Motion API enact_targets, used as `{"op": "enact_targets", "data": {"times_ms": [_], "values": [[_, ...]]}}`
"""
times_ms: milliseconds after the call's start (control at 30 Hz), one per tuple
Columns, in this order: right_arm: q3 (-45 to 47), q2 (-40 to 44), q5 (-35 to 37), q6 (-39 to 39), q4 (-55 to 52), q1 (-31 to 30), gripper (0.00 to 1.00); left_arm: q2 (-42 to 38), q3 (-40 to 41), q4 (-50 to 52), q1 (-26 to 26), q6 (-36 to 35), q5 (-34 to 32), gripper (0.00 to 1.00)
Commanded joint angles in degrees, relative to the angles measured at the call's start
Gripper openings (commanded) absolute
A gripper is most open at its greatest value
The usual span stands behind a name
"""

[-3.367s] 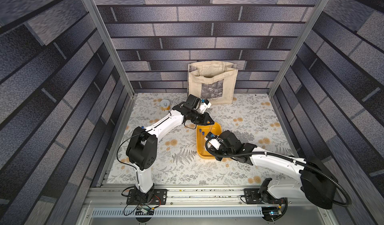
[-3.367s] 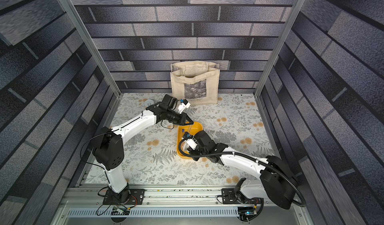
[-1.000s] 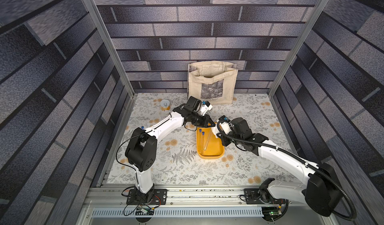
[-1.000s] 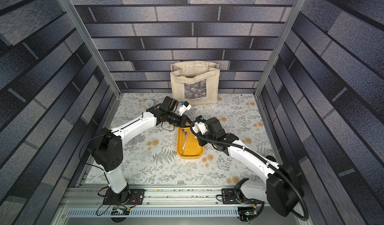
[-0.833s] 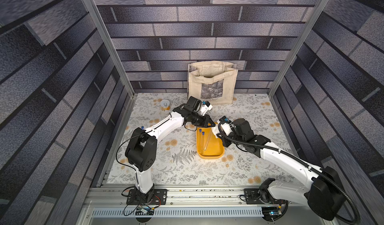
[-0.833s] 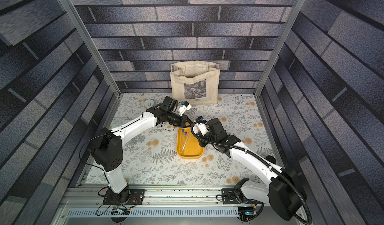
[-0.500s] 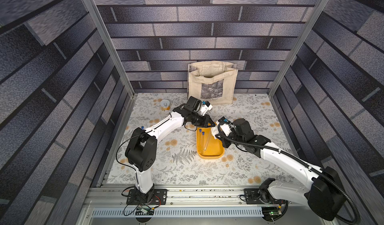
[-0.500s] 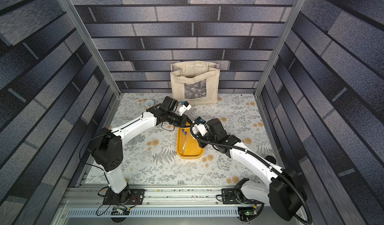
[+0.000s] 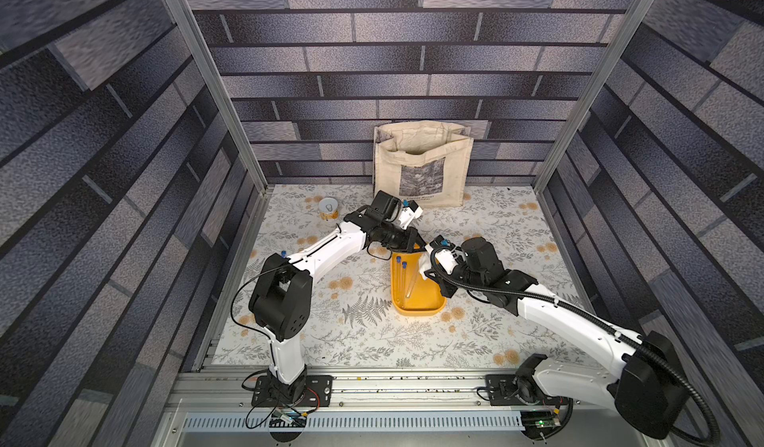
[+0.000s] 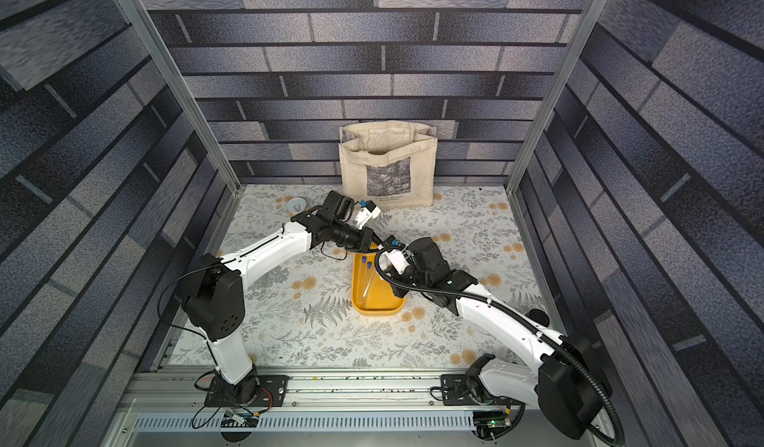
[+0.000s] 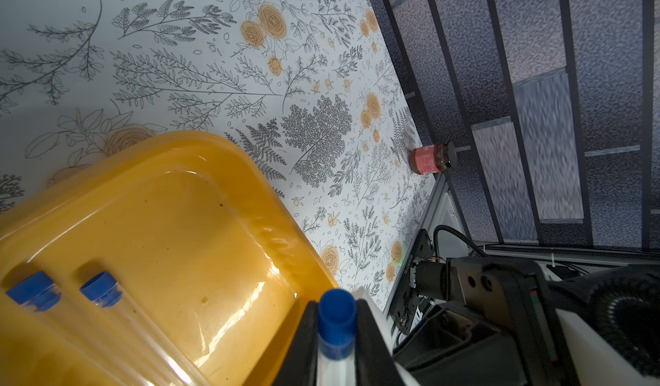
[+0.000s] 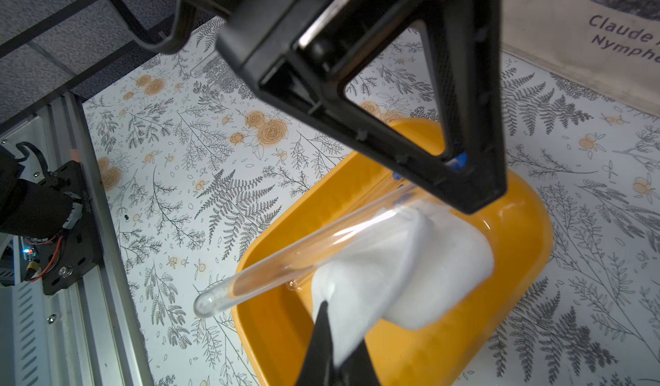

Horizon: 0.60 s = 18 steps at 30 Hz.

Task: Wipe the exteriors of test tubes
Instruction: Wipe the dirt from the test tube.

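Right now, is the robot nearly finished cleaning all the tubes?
Probably not. Done: nothing I can confirm. In hand: the left jaws clamp a thin clear blue-capped test tube while the right jaws hold a white folded cloth against it. Left: two more capped tubes lie in the yellow plastic tray, possibly unwiped.

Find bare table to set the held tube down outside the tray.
Widest bare patch: between the yellow tray and the front rail. Also open: far right, between the tote bag and the right arm. Crowded: the tray's far end, where the left pincer with the tube meets the right pincer with the cloth.
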<state>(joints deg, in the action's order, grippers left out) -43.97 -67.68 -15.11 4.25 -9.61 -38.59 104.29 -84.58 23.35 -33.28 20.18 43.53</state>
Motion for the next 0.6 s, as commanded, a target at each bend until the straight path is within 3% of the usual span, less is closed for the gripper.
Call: {"op": "enact_targets", "data": {"times_ms": [0, 567], "values": [[0.7, 0.7, 0.1, 1.3, -0.5, -1.2, 0.00, -0.2, -1.4, 0.7, -0.2, 0.3, 1.0, 0.13], [2.8, 0.8, 3.2, 1.6, -1.6, -7.2, 0.00, 0.1, -1.7, 0.8, 0.1, 0.2, 1.0, 0.13]]}}
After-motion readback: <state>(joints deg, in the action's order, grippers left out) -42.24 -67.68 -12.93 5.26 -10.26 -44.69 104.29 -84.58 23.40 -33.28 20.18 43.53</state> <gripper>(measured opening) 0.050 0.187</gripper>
